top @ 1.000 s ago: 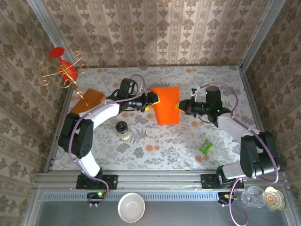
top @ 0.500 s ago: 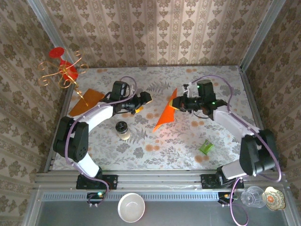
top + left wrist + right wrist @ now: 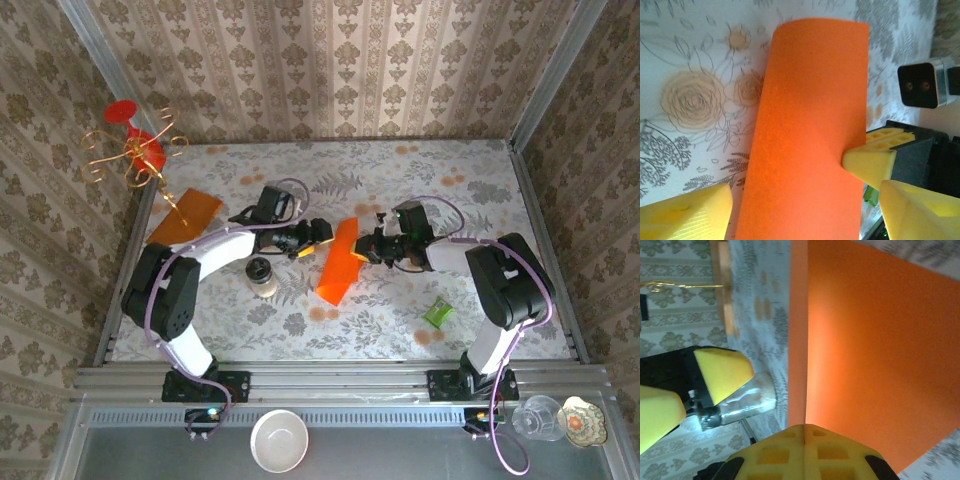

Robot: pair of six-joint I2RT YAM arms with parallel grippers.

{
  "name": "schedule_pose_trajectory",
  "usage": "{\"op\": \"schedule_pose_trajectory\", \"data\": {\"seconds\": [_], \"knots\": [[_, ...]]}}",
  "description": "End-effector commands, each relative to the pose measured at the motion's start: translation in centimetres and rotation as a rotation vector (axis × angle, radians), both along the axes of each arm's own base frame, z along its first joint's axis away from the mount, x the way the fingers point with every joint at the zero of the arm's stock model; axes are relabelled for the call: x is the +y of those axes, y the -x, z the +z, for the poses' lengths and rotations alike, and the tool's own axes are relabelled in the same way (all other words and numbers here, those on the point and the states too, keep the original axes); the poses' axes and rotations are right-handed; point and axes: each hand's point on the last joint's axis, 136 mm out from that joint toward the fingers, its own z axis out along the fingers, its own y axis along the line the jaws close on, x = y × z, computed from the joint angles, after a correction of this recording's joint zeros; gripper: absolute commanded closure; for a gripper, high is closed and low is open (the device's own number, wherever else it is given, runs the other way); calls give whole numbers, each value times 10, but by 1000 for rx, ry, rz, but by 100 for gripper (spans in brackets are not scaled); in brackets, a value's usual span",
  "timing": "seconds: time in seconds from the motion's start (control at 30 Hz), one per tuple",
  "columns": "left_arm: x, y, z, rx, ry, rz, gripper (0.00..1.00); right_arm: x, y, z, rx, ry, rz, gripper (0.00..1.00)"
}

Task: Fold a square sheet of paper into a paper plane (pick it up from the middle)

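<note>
Against the floral table (image 3: pixel 380 300), left gripper (image 3: pixel 315 236) spread; its wrist view shows right gripper (image 3: pixel 850 161) pinching sheet (image 3: pixel 805 125).

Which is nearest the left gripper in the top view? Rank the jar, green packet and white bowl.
1. Jar, just near-left of the left gripper.
2. Green packet, right side.
3. White bowl, below the arm bases.

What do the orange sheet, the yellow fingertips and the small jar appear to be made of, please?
The square sheet of paper: thin matte paper, finely grained, bowing in a soft curve. The right gripper's fingertips: matte yellow plastic, possibly printed, given the gridded recesses. The jar: clear glass or plastic, see-through with glints; I cannot tell which.
</note>
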Motion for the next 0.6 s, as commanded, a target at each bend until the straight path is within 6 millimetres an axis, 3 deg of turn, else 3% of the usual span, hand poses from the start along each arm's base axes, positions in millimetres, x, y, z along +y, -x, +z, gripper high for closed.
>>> {"op": "schedule_pose_trajectory", "data": {"seconds": [0.0, 0.3, 0.57], "knots": [[-1, 10, -14, 4, -83, -65, 24, -4, 1, -16, 9, 30, -43, 99], [-17, 35, -37, 56, -126, -162, 34, -11, 26, -43, 84, 98, -100, 97], [-21, 42, -52, 67, -225, -226, 38, -5, 32, -42, 104, 83, -134, 94]]}}
